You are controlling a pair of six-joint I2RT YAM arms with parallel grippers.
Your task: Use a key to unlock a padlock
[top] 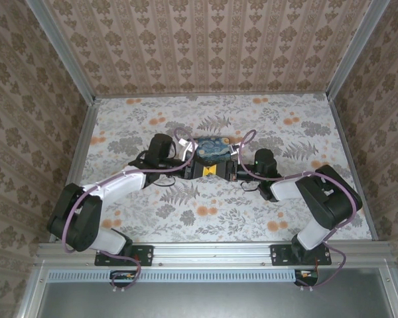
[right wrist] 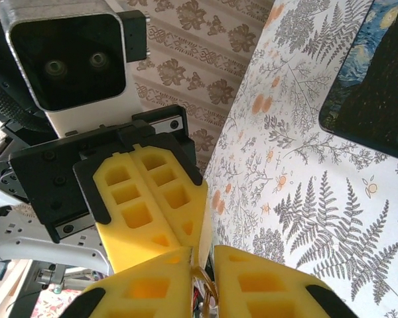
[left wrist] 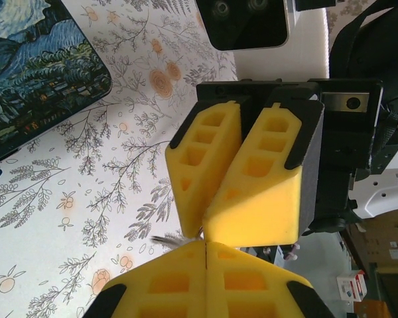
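Left jaws are pressed together; the right jaws' state I cannot tell. They meet tip-to-tip above the desk [top: 186, 218], near of the Starry Night box [top: 212, 147], padlock likely hidden between.

Thin object [left wrist: 167, 240] at left hand [left wrist: 205, 244] tips blurred, unidentifiable

Black-white arms [top: 119, 185], purple cables [top: 177, 136], yellow blocky fingers [left wrist: 199, 156]
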